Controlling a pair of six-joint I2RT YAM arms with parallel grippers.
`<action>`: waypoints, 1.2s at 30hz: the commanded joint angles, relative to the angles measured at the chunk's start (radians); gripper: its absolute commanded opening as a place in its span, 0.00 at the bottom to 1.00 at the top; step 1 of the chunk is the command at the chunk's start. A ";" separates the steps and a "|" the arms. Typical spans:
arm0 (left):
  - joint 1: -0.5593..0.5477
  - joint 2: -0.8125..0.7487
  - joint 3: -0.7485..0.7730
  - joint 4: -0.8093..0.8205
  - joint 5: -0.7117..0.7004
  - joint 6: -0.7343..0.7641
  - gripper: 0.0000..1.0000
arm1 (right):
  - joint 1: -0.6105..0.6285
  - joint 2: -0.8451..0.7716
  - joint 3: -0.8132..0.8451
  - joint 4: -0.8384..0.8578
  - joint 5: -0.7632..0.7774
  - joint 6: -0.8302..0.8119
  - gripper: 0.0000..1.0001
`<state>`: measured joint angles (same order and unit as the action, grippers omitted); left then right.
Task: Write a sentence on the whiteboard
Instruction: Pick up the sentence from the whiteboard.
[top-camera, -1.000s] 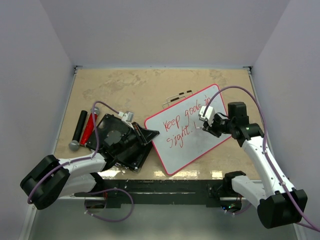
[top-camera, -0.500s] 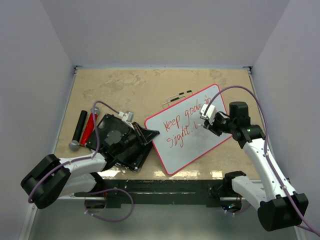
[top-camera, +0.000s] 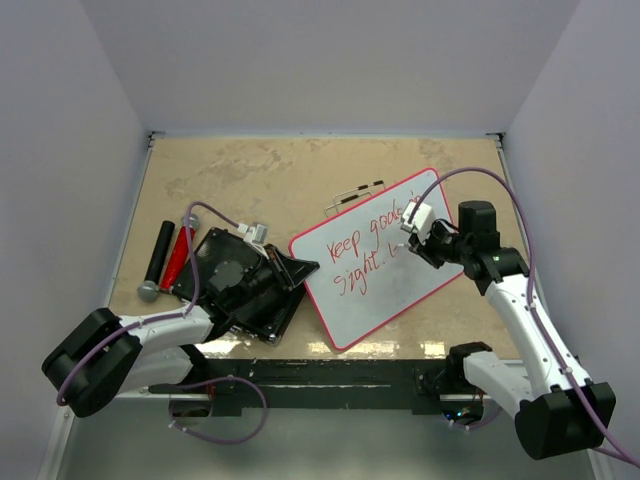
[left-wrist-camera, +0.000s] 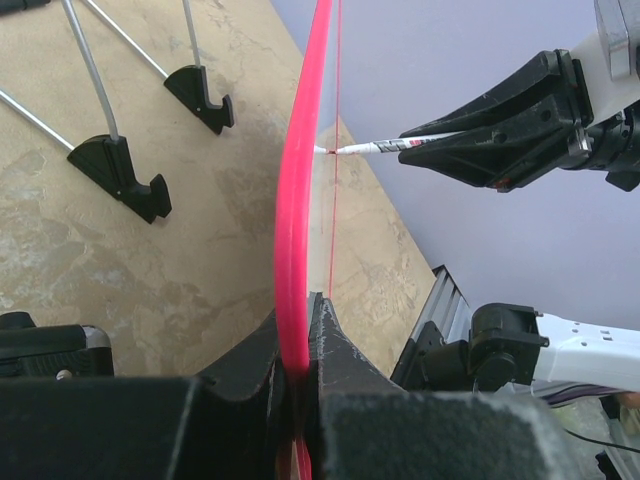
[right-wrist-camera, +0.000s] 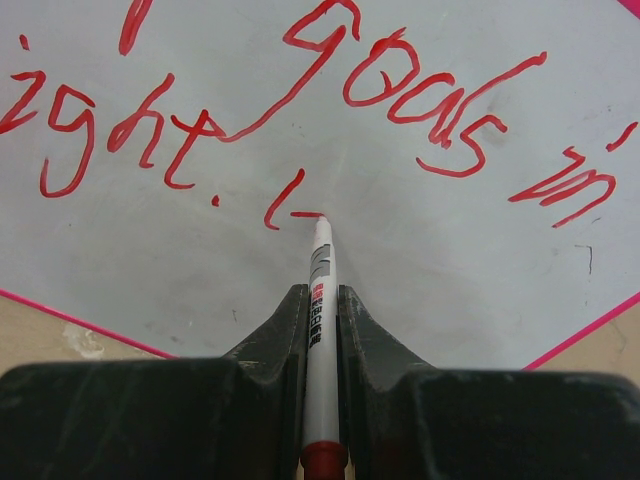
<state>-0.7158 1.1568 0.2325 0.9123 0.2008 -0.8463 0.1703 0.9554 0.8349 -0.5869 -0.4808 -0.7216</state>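
Whiteboard, a flat white rectangle with a thin red rim (top-camera: 385, 290), is held up right of centre above the tan surface (top-camera: 260, 170); my left jaws are clamped on its rim, my right jaws on a slim white marker (right-wrist-camera: 321, 245) whose tip touches the board beneath the red handwritten sentence (right-wrist-camera: 420, 100)

Top view: you look down from high behind the near edge, taking in the whole worktop (top-camera: 250, 170). Left wrist: low, close, edge-on along the whiteboard (left-wrist-camera: 297, 230) rim. Right wrist: close, facing its written face. All three share the whiteboard.
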 joint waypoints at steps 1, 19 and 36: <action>-0.008 0.018 -0.004 -0.085 0.032 0.108 0.00 | 0.005 0.002 0.004 -0.002 0.025 -0.015 0.00; -0.008 0.018 -0.002 -0.084 0.032 0.107 0.00 | 0.003 0.037 0.053 -0.018 -0.073 -0.012 0.00; -0.008 0.003 -0.015 -0.089 0.034 0.113 0.00 | -0.002 -0.035 0.072 -0.011 0.016 0.022 0.00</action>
<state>-0.7162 1.1572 0.2325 0.9115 0.1993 -0.8501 0.1699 0.9550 0.8585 -0.6083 -0.5034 -0.7059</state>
